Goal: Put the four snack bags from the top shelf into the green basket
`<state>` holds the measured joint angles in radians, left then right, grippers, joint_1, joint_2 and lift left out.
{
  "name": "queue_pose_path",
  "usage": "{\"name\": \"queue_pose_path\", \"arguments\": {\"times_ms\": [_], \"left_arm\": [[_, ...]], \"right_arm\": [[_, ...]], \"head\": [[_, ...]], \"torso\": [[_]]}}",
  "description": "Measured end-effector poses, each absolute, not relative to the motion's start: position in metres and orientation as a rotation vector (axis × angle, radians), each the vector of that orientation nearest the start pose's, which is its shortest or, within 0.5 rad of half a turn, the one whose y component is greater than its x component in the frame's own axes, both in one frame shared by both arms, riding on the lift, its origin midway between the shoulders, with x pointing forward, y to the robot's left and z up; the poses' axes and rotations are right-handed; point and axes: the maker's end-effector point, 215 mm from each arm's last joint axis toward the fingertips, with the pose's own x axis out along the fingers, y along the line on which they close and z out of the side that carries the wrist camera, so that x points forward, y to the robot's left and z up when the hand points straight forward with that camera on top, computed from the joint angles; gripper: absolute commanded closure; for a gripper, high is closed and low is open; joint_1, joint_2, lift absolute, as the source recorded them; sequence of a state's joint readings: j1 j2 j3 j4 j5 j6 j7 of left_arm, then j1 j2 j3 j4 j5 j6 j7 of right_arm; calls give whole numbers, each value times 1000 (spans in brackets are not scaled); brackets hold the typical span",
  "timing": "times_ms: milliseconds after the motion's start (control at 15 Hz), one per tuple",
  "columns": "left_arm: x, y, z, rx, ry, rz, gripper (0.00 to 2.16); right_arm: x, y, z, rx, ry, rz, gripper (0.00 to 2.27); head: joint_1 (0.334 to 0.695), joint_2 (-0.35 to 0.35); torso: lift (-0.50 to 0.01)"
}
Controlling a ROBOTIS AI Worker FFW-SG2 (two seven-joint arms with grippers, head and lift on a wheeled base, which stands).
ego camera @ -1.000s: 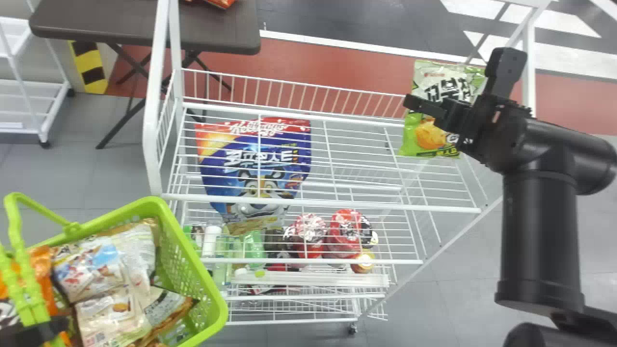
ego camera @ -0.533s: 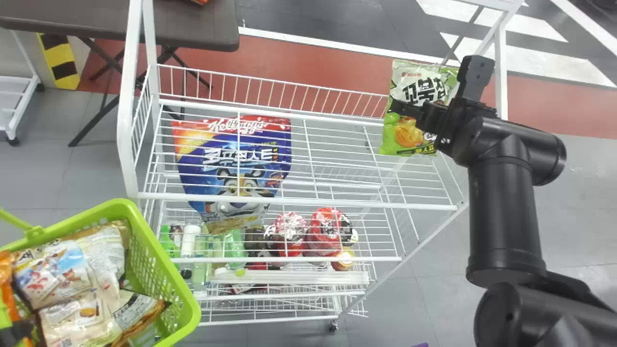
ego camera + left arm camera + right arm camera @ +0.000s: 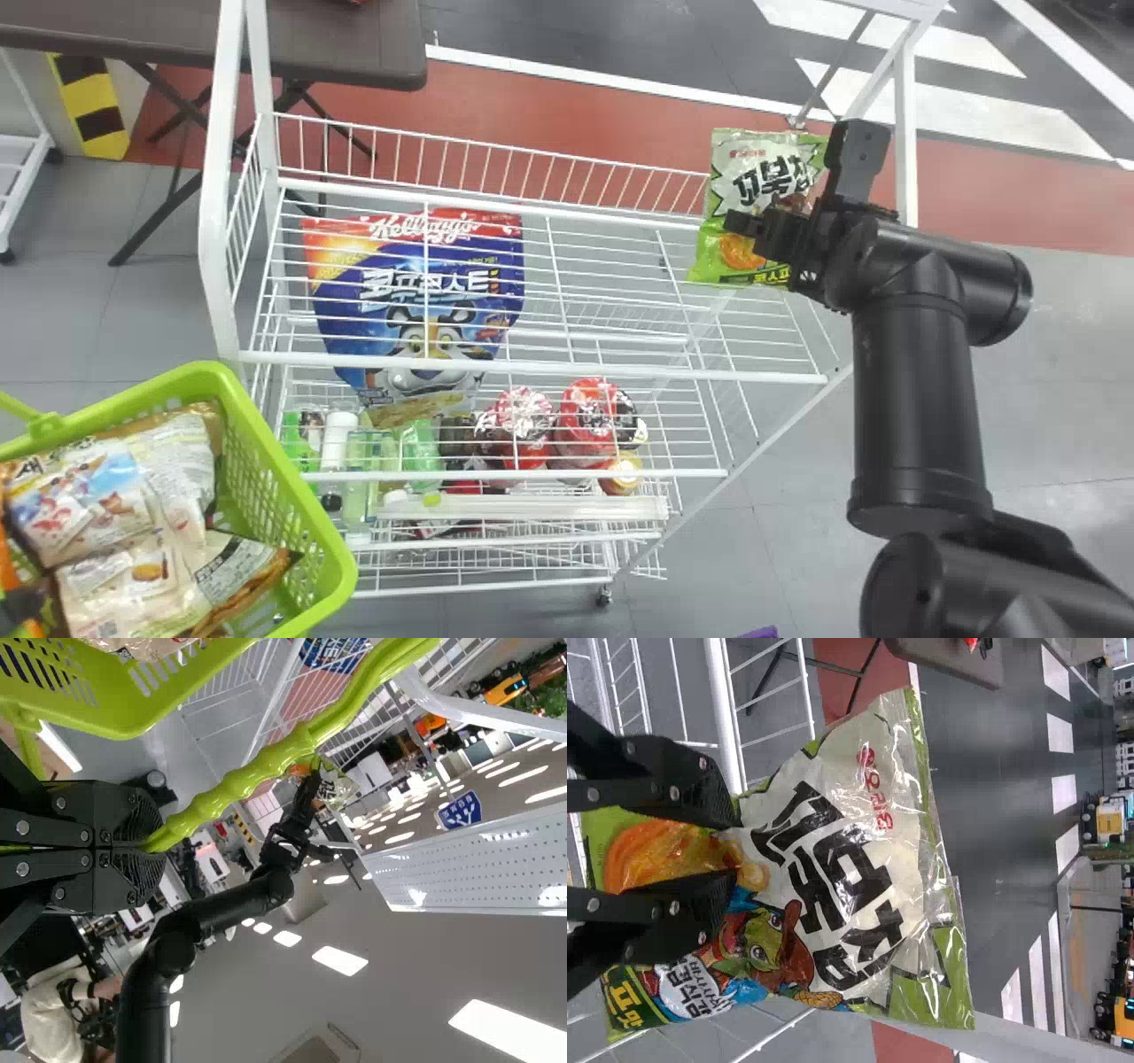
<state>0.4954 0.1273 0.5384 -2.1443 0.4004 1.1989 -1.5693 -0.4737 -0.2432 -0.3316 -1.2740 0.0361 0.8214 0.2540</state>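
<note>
My right gripper is closing on the green and white snack bag, which is upright at the right end of the white rack's top shelf. In the right wrist view, the bag lies beyond and between the parted fingers of my right gripper. At the head view's lower left, my left gripper is at the green basket. The left wrist view has my left gripper shut on the basket's handle. Several snack bags lie inside the basket.
A large blue and red cereal bag shows through the top shelf's wires. Lower down are bottles and red packs. A dark table stands behind the rack, whose white posts rise at both ends.
Rack, basket and right arm have all shifted left in the head view. My right gripper is a little lower against the green and white bag, whose top also sits lower.
</note>
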Motion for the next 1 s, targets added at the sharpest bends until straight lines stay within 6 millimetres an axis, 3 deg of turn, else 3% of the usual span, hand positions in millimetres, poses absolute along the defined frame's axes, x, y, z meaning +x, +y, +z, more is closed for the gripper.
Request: {"name": "queue_pose_path", "arguments": {"times_ms": [333, 533, 667, 933, 1000], "left_arm": [[245, 206, -335, -915, 576, -1115, 2148], [247, 207, -335, -913, 574, -1115, 2148], [248, 206, -334, -910, 571, -1116, 2148], [251, 206, -332, -903, 566, -1119, 2148], [253, 207, -331, -898, 563, -1120, 2148]], "right_arm": [[623, -465, -380, 200, 566, -148, 2250], [597, -433, -365, 274, 576, -74, 2250], [577, -403, -350, 314, 593, -1, 2250], [520, -299, -326, 377, 667, 253, 2246], [505, -272, -324, 385, 694, 319, 2250]], "head": [[695, -326], [695, -306], [695, -267], [695, -171], [695, -106]], "torso": [[-6], [-6], [-6], [-6], [-6]]}}
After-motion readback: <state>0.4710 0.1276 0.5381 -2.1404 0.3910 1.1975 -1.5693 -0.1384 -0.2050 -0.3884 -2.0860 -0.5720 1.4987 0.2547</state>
